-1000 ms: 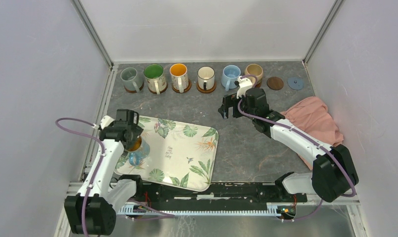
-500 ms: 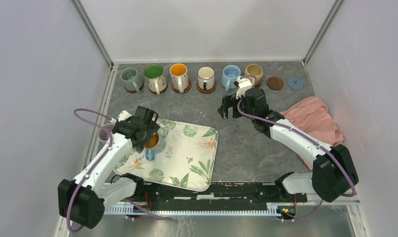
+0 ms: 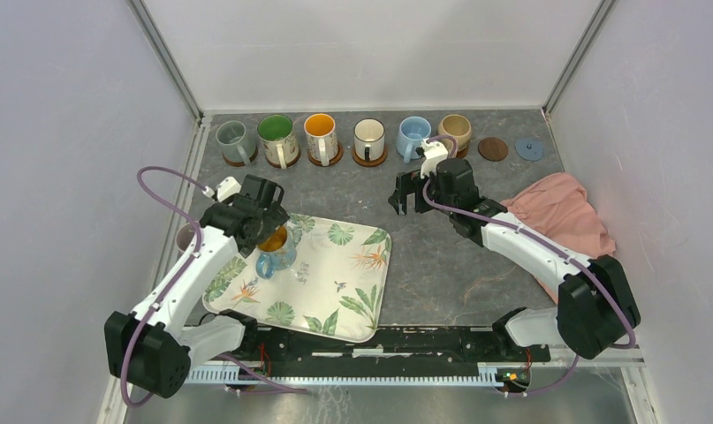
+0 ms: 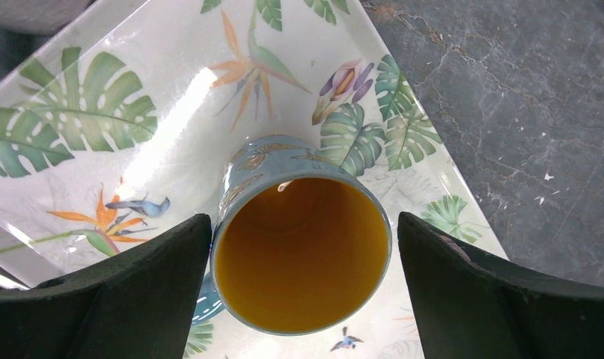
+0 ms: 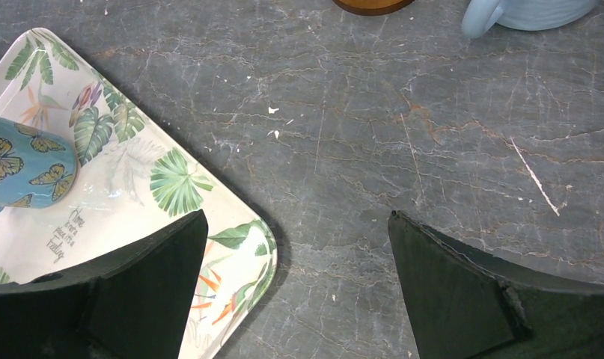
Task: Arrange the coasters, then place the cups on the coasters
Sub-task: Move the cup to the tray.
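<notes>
Left gripper (image 4: 302, 221): wide open, astride the blue mug with orange inside (image 3: 277, 256). One finger right at the rim, a sliver of tray at the other; no telling whether the mug is lifted. Mug mouth up at the far left part of the leaf-print tray (image 3: 335, 278). Tray at the near left corner of the bench (image 3: 441, 265).

Right gripper (image 5: 297, 217): just as wide, nothing between the fingers. Hangs over bare bench between the tray's far right corner and the mug row.

Along the far edge, left to right, on brown wooden coasters (image 3: 370, 162): grey-green mug (image 3: 232, 136), green-inside floral mug (image 3: 276, 132), orange-inside mug (image 3: 320, 131), cream mug (image 3: 368, 134); then light blue mug (image 3: 414, 131), no coaster under it. Next the tan mug (image 3: 456, 126), its base partly behind the right wrist.

Toward the far right corner, both bare: dark brown coaster (image 3: 492, 148), then grey-blue coaster (image 3: 529, 147).

At the left edge, half hidden by the left arm: pale pink mug (image 3: 186, 237).

At the right edge: crumpled pink cloth (image 3: 565, 216).
</notes>
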`<state>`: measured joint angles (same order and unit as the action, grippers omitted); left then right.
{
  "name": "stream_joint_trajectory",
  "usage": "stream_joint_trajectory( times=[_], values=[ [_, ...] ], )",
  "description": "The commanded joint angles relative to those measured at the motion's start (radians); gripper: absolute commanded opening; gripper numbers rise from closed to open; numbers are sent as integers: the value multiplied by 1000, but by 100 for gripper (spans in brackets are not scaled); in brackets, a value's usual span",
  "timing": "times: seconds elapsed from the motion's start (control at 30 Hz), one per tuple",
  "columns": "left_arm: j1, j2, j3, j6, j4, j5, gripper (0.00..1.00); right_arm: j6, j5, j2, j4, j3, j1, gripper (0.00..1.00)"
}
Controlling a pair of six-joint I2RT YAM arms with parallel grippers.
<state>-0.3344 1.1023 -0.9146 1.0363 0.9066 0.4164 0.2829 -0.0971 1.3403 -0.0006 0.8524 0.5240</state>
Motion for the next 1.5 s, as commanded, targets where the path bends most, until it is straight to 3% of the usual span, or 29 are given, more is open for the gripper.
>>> stream_joint_trajectory(
  times=[0.0,0.63,0.87,1.2,1.47],
  values=[
    [-5,-23,-25,-143,-28,-7,100,-14,-10,3,30,19,8,98],
    [-55,-142,50,-146,26,-145,100,-23,7,-5,16,28,18,98],
    [-147,-128,56,-70,0,-160,100,-27,16,-10,11,32,18,98],
    [-406,-2,14,81,-103,-109,100,-30,29,-15,2,33,26,98],
    [-422,-1,3,91,-164,-87,100,-30,45,-23,2,30,35,98]
  ],
)
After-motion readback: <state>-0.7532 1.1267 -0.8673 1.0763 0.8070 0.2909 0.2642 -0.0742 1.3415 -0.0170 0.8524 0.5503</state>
